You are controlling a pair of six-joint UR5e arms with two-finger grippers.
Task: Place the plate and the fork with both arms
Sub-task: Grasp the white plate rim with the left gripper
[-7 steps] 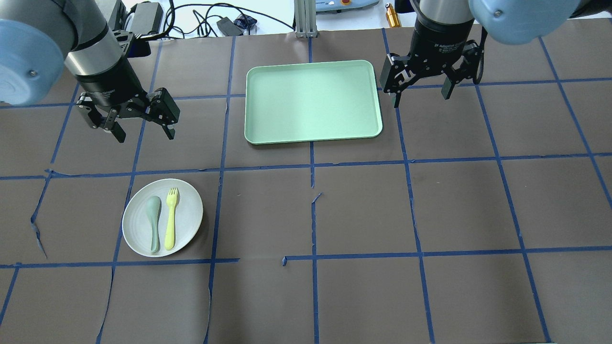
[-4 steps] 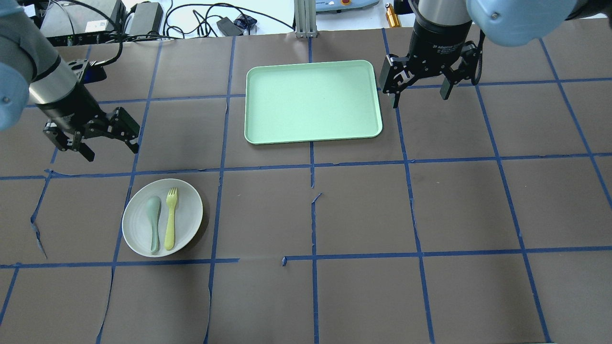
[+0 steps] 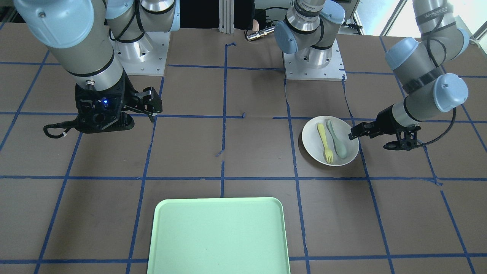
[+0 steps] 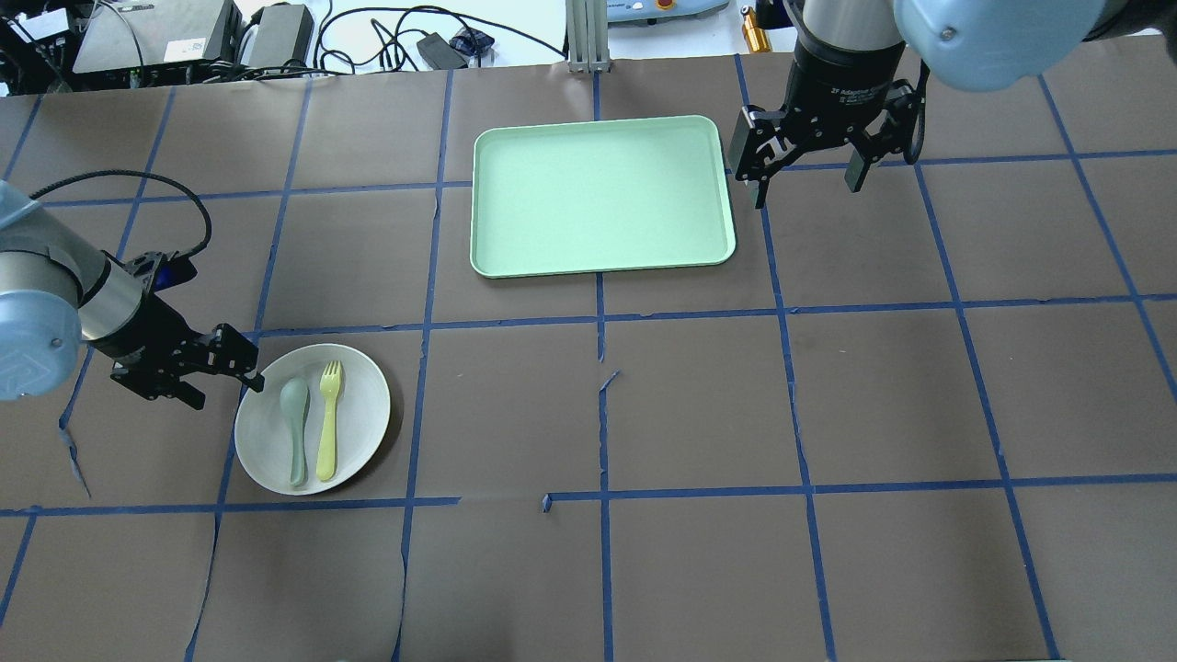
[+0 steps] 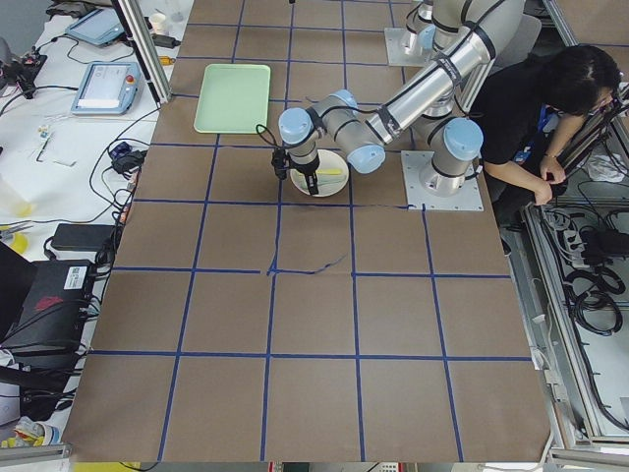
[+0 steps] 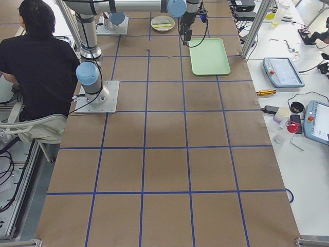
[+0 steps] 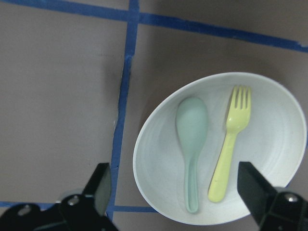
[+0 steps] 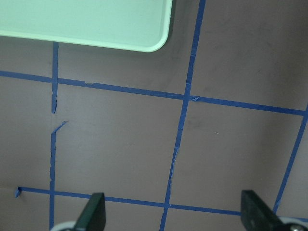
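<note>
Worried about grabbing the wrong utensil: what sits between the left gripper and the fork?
The grey-green spoon, on the plate beside the fork, nearer the left gripper, in the overhead view.

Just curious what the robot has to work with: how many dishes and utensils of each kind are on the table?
plate: 1
fork: 1
spoon: 1
tray: 1
Total: 4

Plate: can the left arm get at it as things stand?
Probably yes. The left tool is open and sits right beside the plate, at its rim, with nothing between them. The fork and spoon lie mid-plate, away from that edge.
</note>
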